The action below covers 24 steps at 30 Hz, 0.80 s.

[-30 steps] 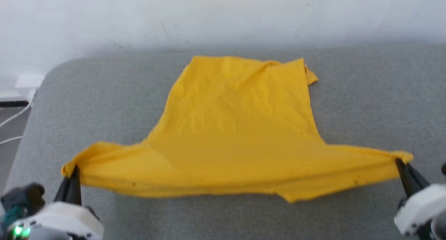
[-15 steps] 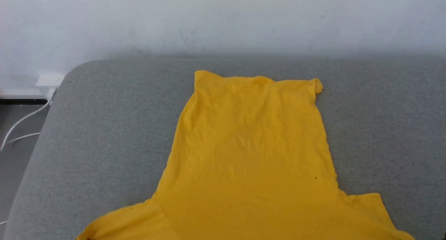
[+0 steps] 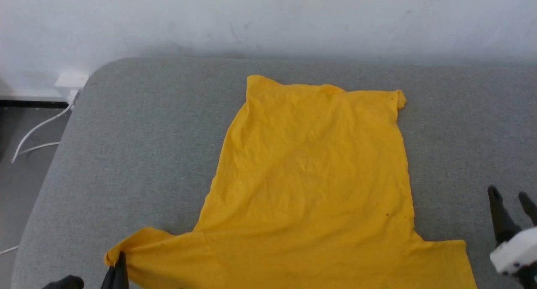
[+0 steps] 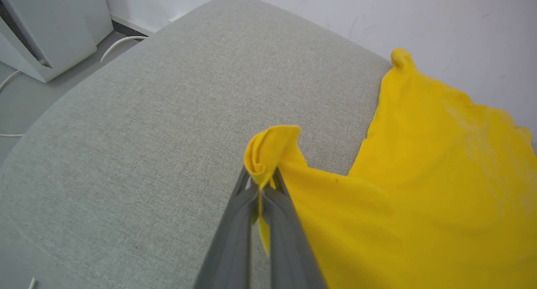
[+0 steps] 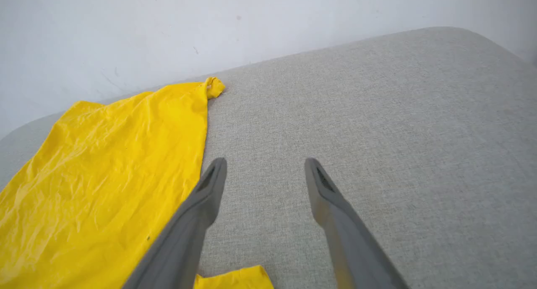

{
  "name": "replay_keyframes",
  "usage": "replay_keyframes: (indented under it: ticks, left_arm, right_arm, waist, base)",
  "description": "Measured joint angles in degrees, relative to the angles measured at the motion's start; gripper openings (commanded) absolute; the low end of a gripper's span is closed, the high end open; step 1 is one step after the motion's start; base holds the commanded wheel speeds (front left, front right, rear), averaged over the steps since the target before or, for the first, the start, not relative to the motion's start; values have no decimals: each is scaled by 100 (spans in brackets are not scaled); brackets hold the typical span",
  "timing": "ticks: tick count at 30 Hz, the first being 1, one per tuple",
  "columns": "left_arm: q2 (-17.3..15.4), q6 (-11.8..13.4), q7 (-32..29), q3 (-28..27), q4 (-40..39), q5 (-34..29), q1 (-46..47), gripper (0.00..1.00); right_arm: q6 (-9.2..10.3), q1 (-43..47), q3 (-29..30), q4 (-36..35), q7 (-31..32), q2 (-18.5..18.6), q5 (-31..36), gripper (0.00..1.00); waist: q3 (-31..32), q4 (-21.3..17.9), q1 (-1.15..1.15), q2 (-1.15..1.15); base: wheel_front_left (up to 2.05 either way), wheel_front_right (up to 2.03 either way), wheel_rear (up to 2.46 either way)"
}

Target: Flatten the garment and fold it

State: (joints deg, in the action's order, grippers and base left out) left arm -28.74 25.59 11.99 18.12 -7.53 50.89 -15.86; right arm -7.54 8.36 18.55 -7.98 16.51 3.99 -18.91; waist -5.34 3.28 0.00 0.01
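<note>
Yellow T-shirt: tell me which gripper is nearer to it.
Left. The left gripper is shut on the yellow T-shirt at its sleeve tip; the right gripper stands open beside the other sleeve, apart from the cloth.

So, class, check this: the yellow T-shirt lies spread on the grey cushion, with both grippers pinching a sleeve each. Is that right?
Not both. The right gripper has its jaws open over the grey cushion, beside the T-shirt, holding nothing, as the right wrist view shows. The left gripper does pinch a sleeve.

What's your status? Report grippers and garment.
Left gripper shut on garment sleeve. Right gripper open, beside it. Cloth spread on grey cushion, left sleeve bunched. Nothing blocking.
</note>
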Motion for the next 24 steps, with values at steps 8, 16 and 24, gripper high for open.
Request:
replay_keyframes:
  ticks: [8,16,24]
  left_arm:
    - [216,-191,167,70,-203,-334,621,0]
    - [526,-397,224,179,-343,-677,1117,0]
    - [761,-634,268,249,-321,-860,1440,0]
  right_arm:
    - [0,-2638,-358,1991,238,722,-372,100]
    - [0,-4738,-801,3871,1572,1241,-552,100]
    - [0,-5856,-978,4847,2398,1347,-358,100]
  waist:
    - [-450,167,2,-1]
    - [-999,511,2,-1]
    - [-1558,844,2,-1]
  base:
    - [0,0,0]
    - [0,0,0]
    - [0,0,0]
